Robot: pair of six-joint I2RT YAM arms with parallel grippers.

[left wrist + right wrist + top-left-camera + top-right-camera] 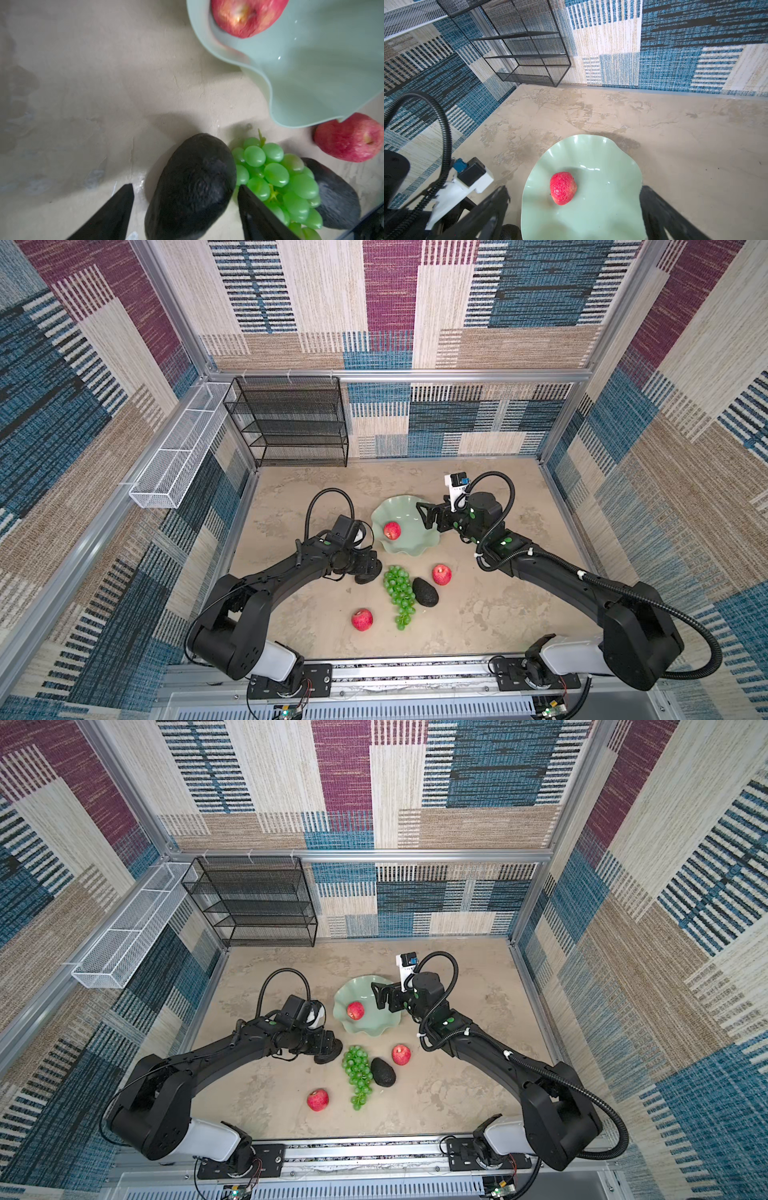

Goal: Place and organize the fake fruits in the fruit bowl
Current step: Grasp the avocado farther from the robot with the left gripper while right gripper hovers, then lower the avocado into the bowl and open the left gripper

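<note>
The mint-green fruit bowl holds one red apple. My right gripper hovers open over the bowl's right rim; the right wrist view shows the bowl and that apple between its spread fingers, untouched. On the table lie the green grapes, an avocado and two more apples. My left gripper is down at the table left of the grapes, open, its fingers on either side of a second avocado with a gap on one side.
A black mesh shelf rack stands against the back wall at the left. A white wire basket hangs on the left wall. Patterned walls close in the table on three sides.
</note>
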